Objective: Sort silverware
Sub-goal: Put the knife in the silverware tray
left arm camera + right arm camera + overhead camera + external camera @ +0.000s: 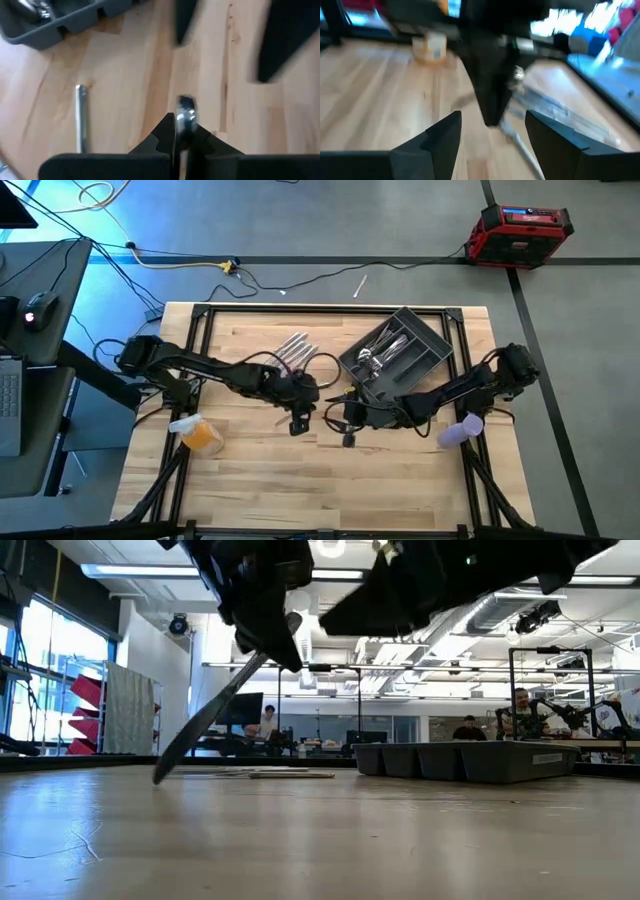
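My left gripper is shut on one slim piece of silverware over the middle of the wooden table. My right gripper stands open just to its right; in the right wrist view its fingers flank the left gripper without touching it. A loose bunch of silverware lies flat on the table behind the left gripper. More silverware lies in the dark grey tray at the far right. Another piece lies flat on the wood. My left gripper pinches the piece near its upper end between its two fingers, which slant downward. The shiny end shows just past the fingertips. The piece hangs slanting down toward the table's left; whether its lower end touches the wood I cannot tell.
An orange thing lies near the left arm and a pale purple one near the right arm. The tray stands low at the far right. People sit in the room beyond the table.
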